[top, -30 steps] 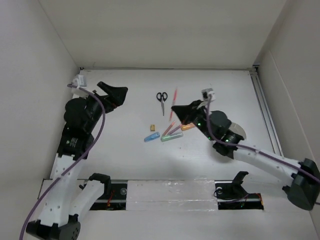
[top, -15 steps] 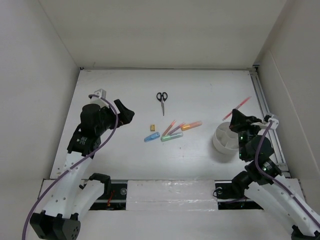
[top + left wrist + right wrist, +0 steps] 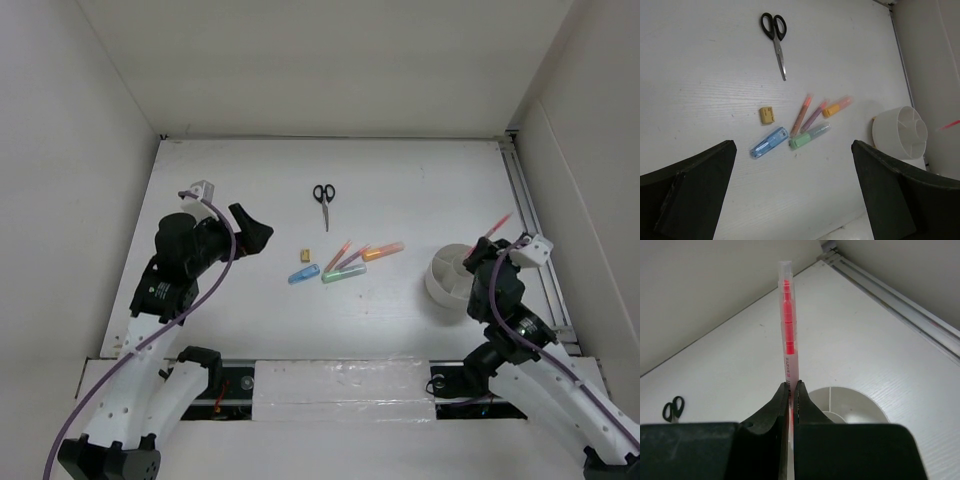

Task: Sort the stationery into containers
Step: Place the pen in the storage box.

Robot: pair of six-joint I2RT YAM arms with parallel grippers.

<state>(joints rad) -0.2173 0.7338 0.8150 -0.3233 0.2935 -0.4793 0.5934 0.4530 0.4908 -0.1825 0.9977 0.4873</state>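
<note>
My right gripper [image 3: 791, 386] is shut on a thin red pen [image 3: 786, 315], which sticks out past the fingertips just above the round white divided cup [image 3: 852, 409]. From above, the red pen [image 3: 497, 225] slants up beside the cup [image 3: 447, 283] at the right. Mid-table lie the black-handled scissors [image 3: 323, 194], a yellow block [image 3: 305, 256], a blue marker [image 3: 303, 273], a green marker [image 3: 343, 272], an orange marker [image 3: 383, 251] and two thin pens [image 3: 338, 255]. My left gripper [image 3: 793, 150] hangs open above the table, to the left of the blue marker [image 3: 769, 143] and green marker [image 3: 809, 137], holding nothing.
White walls enclose the table on three sides. A metal rail [image 3: 530, 220] runs along the right edge, close behind the cup. The left arm [image 3: 185, 255] stands over the left part of the table.
My right arm has carried the red pen from the middle pile to the cup on the right and lowered it there. The left arm has dropped.
</note>
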